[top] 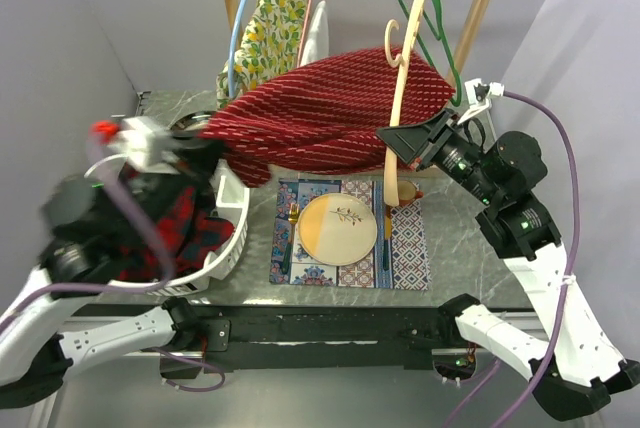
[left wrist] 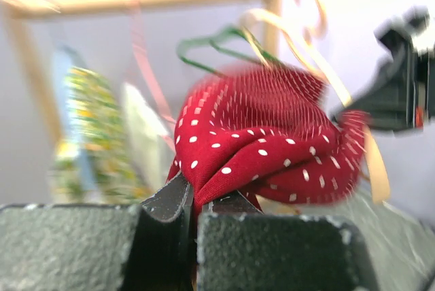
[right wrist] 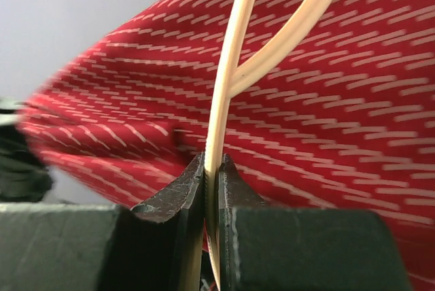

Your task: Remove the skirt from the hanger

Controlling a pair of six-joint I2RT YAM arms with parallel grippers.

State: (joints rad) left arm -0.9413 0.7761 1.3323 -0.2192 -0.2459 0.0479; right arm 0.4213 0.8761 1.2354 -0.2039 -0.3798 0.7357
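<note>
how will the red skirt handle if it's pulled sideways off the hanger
Probably floppy: the skirt drapes and folds between the left gripper and the hanger, bunching at the pinch. Likely light: the thin hanger, clamped by the right gripper, shows no obvious bend. It may drag rather than slip, since its textured weave lies against the hanger.

left fingers [left wrist: 170, 202] — pinching red dotted skirt [left wrist: 265, 148] | cream hanger [left wrist: 375, 165] rising from skirt, blurred
</note>
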